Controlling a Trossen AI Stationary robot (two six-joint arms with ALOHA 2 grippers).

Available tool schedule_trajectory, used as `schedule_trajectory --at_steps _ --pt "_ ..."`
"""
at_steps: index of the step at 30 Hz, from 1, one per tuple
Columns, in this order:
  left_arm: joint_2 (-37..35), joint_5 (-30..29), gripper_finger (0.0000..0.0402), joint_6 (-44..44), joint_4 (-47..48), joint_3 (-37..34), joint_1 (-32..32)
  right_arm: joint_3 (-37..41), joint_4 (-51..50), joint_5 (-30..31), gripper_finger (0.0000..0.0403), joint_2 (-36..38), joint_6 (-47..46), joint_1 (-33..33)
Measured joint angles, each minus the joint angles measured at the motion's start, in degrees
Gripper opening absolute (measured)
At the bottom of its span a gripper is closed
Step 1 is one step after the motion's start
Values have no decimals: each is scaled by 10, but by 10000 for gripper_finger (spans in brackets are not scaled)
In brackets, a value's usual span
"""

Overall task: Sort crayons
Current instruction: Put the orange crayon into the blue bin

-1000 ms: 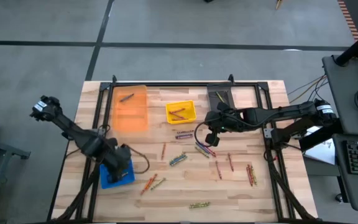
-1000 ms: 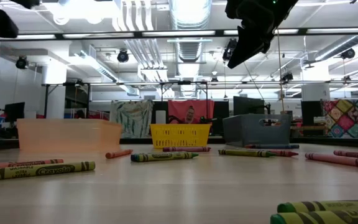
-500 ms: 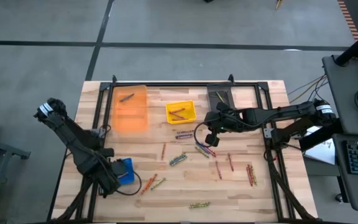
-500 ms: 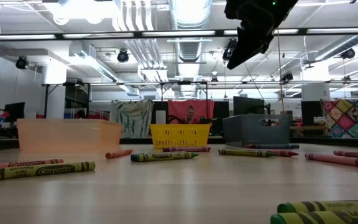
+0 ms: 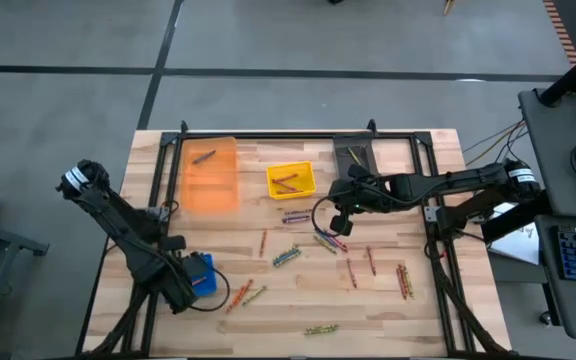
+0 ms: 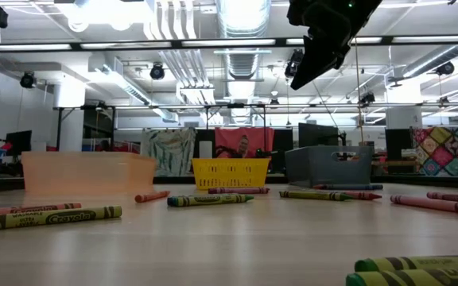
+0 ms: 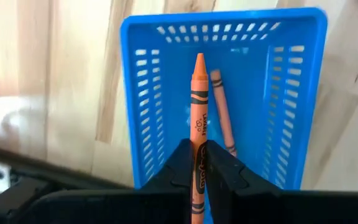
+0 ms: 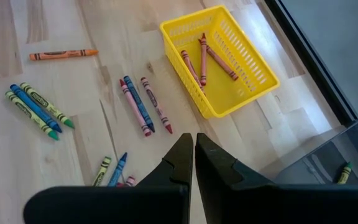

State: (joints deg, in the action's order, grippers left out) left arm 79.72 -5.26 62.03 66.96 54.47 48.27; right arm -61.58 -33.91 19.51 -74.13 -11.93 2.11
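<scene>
Orange crayon [image 7: 197, 130], paper-wrapped, pointed tip

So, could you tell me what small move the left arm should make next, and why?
Probably open the fingers. The left gripper is shut on an orange crayon, poised over the blue bin, where another orange crayon already lies, so releasing should drop it in. The right gripper waits, shut, near the yellow bin.

Two dark arms, mostly matte black.
Slim jointed links, each ending in a left hand [image 7: 198, 163] and right hand [image 8: 194, 160] of two flat black fingers with angled tips; white band near each outer joint; thin black cable looped beside each wrist.
</scene>
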Motion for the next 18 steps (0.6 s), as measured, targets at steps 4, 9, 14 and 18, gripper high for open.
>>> schedule_trajectory --at_steps 4,9,14,18 --pt "10 -1 0 0 -25 -20 0 0 0 0 9 0 0 0" --pt "25 -2 0 -4 -29 -37 -2 0 0 0 9 0 0 0" --pt "42 -3 0 -4 -47 -56 -2 0 0 0 9 0 0 0" --pt "52 -3 0 -4 -56 -63 -2 0 0 0 9 0 0 0"
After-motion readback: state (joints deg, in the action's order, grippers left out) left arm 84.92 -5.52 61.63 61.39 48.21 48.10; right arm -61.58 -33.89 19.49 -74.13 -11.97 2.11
